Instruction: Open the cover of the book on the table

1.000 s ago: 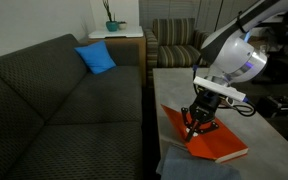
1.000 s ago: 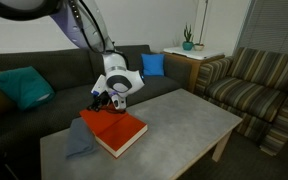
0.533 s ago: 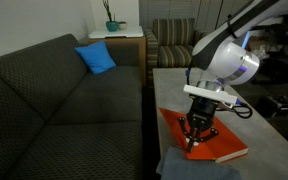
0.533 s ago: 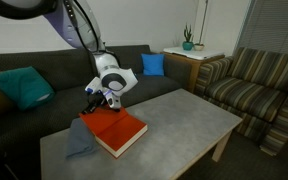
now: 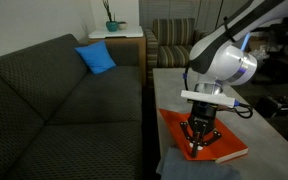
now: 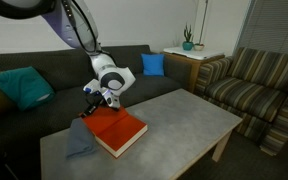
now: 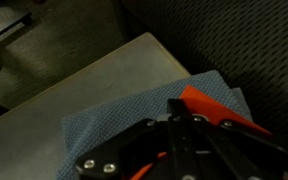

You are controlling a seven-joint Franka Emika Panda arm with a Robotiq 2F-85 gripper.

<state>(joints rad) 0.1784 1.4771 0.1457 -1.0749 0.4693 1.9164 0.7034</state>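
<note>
Presently, you are working beside the dark sofa (image 5: 44, 100), which is running along one long side of the table (image 6: 184, 125), its pale stone-like top lying bare over most of its length. The book (image 6: 122, 130) is lying flat at the end of that table, set at an angle to the table's edges, with its orange-red cover (image 5: 229, 150) folded out toward the sofa and, as far as both exterior views are showing, lying open. The grey-blue cloth (image 6: 77, 140) is lying crumpled just beside the book, and in the wrist view it is spreading under one orange corner, so it is likely cushioning or crowding that corner. You are holding the gripper (image 5: 195, 142) pointed down over the sofa-side part of the book, its fingers drawn fully together with nothing showing between them. In my judgement you are presenting them as a single narrow wedge, aiming to press the opened cover down flat. Whether the tips are touching the cover, I cannot tell. The book is already showing as opened.
</note>
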